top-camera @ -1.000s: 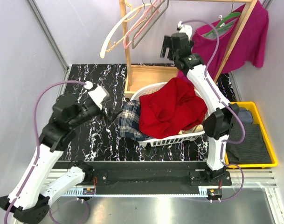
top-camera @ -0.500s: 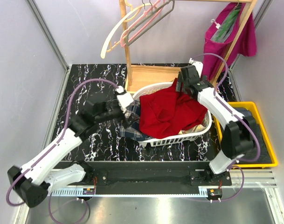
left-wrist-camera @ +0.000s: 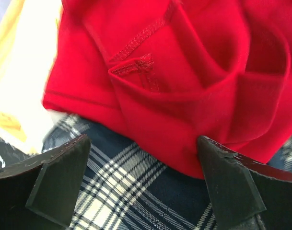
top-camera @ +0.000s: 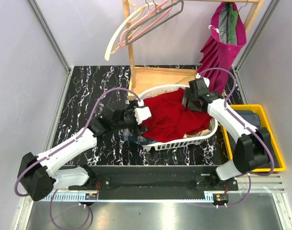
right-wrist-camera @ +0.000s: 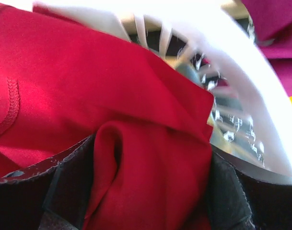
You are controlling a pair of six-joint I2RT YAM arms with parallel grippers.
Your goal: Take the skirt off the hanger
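Plaid garment [left-wrist-camera: 126,191] mostly beneath red cloth [left-wrist-camera: 193,96]

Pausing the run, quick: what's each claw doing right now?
Left claw: open, holding nothing, over the red garment and plaid cloth.
Right claw: open, astride a fold of the red garment, nothing gripped.

The black marbled surface [top-camera: 88,91] carries a white laundry basket [top-camera: 179,143] at its middle, a wooden rack base [top-camera: 155,76] behind it, and a yellow tray [top-camera: 258,169] at the right edge.
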